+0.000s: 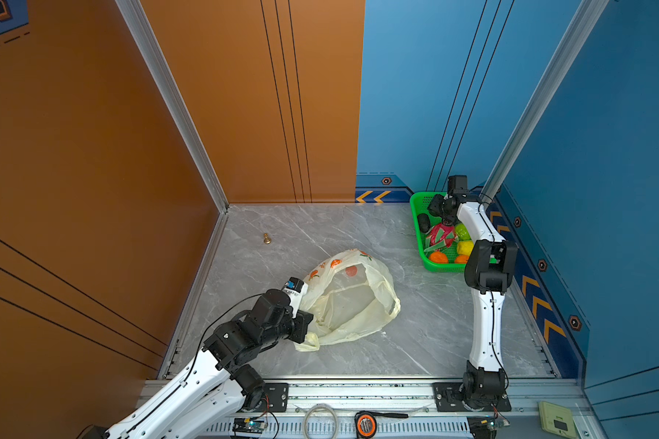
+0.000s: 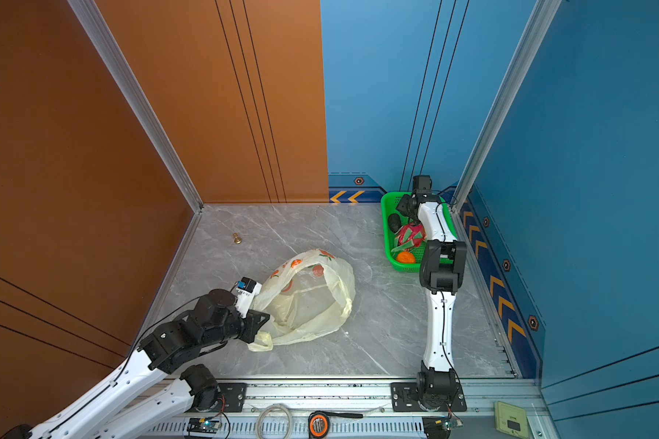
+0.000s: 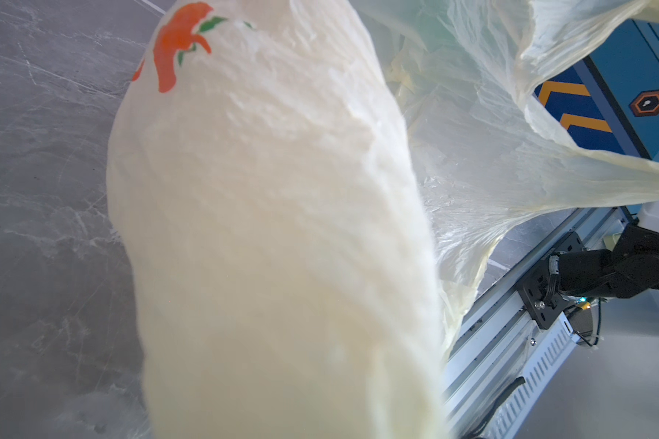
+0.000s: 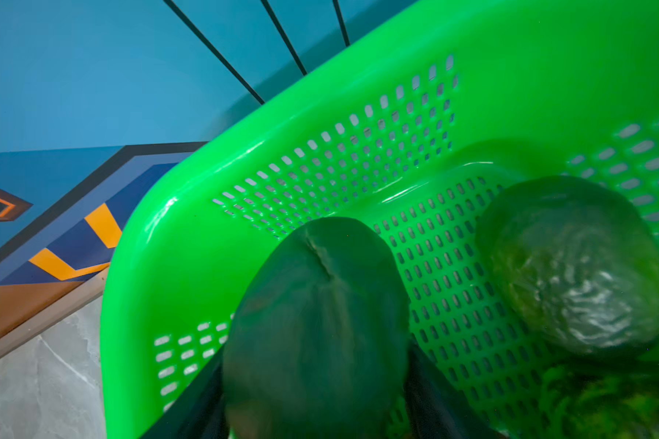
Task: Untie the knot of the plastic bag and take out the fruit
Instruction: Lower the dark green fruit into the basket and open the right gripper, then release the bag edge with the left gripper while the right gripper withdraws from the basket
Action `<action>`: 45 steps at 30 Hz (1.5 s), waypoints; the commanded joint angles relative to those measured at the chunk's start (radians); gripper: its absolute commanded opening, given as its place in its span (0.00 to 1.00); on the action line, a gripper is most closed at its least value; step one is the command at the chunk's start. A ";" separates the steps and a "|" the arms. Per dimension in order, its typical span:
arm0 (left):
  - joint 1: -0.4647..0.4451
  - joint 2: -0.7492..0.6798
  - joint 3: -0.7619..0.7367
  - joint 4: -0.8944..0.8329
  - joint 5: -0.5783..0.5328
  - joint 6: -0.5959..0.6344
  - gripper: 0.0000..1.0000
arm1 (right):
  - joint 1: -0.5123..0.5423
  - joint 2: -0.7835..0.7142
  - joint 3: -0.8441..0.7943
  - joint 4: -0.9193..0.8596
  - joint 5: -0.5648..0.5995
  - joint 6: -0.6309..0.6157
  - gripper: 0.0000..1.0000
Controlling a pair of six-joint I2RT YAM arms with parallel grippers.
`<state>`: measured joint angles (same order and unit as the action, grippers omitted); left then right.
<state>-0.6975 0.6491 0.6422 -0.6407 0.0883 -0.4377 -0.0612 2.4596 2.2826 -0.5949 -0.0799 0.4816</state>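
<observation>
Left gripper (image 1: 306, 323) closed, pinching film at the edge of the plastic bag (image 1: 352, 300); bag spreads away from it across the counter (image 1: 427, 334), mouth gaping. Right gripper (image 1: 449, 219) down in green basket (image 4: 191, 235), dark avocado (image 4: 316, 323) between its jaws, clamped or loose, can't tell. Second avocado (image 4: 575, 262) just beside; dragon fruit (image 1: 441, 235) near
</observation>
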 commanded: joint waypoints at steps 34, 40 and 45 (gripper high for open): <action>0.009 0.006 -0.002 0.178 -0.006 -0.041 0.00 | 0.047 -0.599 -0.548 -0.111 -0.055 -0.094 0.91; 0.019 0.044 -0.002 0.249 -0.014 -0.047 0.00 | 0.080 -0.788 -0.729 -0.114 -0.105 -0.069 0.91; 0.044 0.101 0.013 0.291 -0.039 -0.071 0.00 | 0.102 -0.919 -0.837 -0.145 -0.156 -0.046 0.91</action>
<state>-0.6731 0.7269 0.6426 -0.4034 0.0750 -0.4965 0.0296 1.6028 1.4891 -0.6998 -0.1867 0.4160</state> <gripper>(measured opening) 0.045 0.911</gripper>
